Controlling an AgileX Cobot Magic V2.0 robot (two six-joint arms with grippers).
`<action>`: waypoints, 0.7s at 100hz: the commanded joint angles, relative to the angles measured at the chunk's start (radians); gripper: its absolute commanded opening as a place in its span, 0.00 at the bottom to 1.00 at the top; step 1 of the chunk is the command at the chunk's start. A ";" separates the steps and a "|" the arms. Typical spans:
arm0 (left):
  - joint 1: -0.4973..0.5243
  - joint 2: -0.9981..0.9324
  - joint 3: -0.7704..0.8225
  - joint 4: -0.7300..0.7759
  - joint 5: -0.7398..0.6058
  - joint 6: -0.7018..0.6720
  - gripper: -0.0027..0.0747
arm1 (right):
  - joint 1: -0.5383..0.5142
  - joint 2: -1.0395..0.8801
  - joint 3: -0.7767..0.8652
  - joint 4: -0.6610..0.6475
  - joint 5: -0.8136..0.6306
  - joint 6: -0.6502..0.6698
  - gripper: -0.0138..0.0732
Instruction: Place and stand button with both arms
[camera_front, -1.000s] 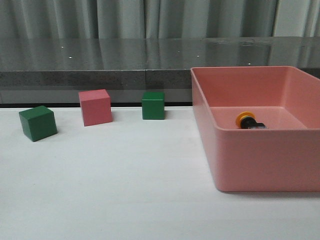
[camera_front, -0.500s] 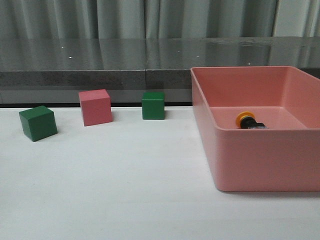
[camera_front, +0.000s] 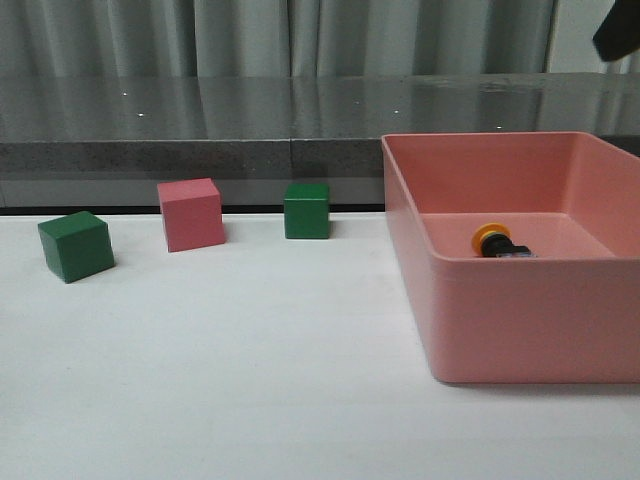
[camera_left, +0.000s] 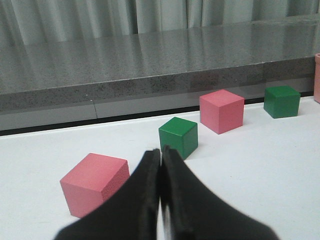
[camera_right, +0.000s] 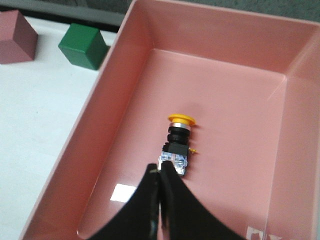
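Pink bin; yellow-capped button sideways.

the pink bin's front wall hides the lower part of the button in the front view; the bin's right side runs off-frame.

Glossy plastic bin, polished speckled stone counter.

Yellow-capped button, pink bin
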 joint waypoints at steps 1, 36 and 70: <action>0.001 -0.028 0.045 -0.006 -0.083 -0.008 0.01 | 0.008 0.028 -0.051 0.017 -0.062 -0.035 0.21; 0.001 -0.028 0.045 -0.006 -0.083 -0.008 0.01 | 0.014 0.194 -0.065 0.017 -0.146 -0.063 0.84; 0.001 -0.028 0.045 -0.006 -0.083 -0.008 0.01 | 0.014 0.380 -0.066 0.017 -0.230 -0.063 0.84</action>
